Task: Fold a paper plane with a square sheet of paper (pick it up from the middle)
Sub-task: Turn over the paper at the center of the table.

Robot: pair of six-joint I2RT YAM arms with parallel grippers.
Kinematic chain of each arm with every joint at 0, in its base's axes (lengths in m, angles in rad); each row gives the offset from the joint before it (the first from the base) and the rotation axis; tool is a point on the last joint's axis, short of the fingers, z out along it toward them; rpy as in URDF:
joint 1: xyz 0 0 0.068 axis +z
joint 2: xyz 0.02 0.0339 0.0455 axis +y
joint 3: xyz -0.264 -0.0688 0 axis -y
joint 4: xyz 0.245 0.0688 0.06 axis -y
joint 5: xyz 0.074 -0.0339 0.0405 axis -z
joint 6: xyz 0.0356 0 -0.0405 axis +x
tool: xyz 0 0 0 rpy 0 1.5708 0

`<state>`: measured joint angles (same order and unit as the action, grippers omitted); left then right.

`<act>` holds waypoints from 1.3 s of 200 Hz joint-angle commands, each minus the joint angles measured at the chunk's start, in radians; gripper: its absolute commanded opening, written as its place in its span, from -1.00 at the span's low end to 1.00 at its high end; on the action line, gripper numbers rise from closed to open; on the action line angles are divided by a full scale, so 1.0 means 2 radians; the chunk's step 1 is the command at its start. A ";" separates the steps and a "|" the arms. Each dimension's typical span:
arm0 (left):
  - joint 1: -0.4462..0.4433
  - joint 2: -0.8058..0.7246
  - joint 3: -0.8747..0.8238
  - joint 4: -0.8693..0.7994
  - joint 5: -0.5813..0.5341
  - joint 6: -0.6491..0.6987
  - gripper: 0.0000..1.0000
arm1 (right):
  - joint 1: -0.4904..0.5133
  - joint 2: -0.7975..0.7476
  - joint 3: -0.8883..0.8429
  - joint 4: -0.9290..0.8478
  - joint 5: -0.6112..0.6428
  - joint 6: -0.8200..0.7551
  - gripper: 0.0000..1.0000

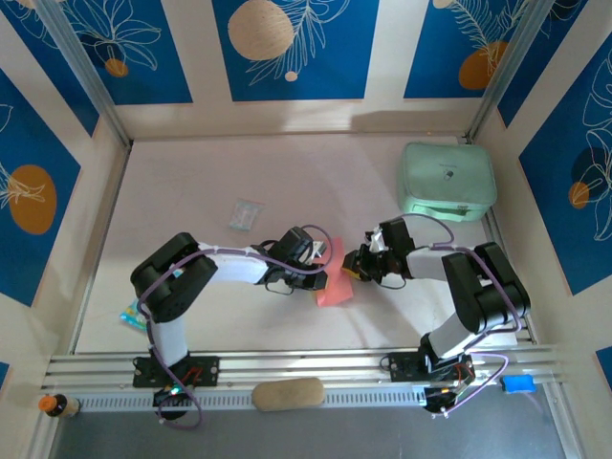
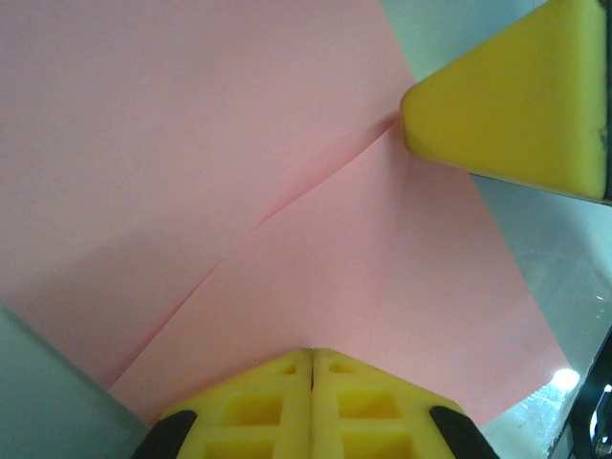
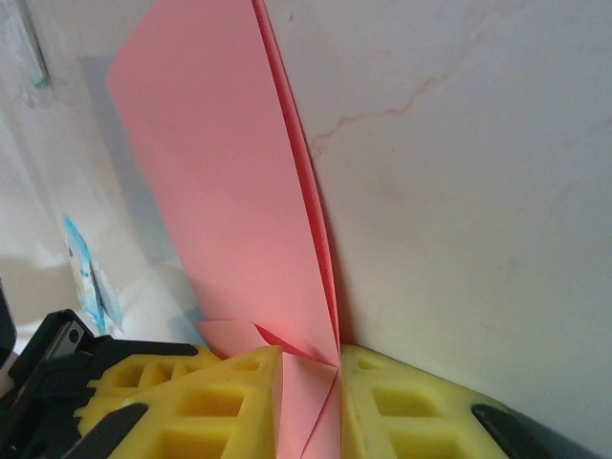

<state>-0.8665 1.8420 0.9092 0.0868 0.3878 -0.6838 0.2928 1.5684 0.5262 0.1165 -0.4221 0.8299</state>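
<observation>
Centre of the overhead frame: the thin salmon-pink square sheet of paper (image 1: 335,286), creased and partly folded; left end effector (image 2: 312,358) shut over it and right end effector (image 3: 337,367) part open at its fold; dart shaping likely remains.

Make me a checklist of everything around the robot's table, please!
Surface: pale table, faintly marbled.
Job's things: pink paper, already creased, between the two grippers.
Clutter: clear packet; green case at the far right; tan pad on the near rail.
Grippers: left gripper shut, tips over the paper; right gripper part open at the paper's fold.
Cables: purple cables loop along both arms.
Surroundings: blue walls with leaf pictures.
</observation>
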 commanded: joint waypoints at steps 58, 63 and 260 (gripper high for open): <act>-0.005 -0.012 -0.014 -0.030 -0.008 -0.006 -0.95 | -0.004 0.011 -0.009 0.022 -0.032 -0.019 -0.79; -0.005 -0.014 -0.014 -0.030 -0.009 -0.005 -0.94 | -0.005 0.009 -0.009 0.022 -0.032 -0.020 -0.82; 0.015 -0.345 -0.138 -0.096 -0.309 0.031 -0.30 | 0.219 -0.089 0.279 -0.477 0.608 -0.161 -0.96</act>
<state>-0.8524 1.2129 0.6670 -0.0425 -0.1219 -0.6266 0.6727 1.3266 1.0431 -0.6605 0.4751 0.5236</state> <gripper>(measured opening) 0.336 0.044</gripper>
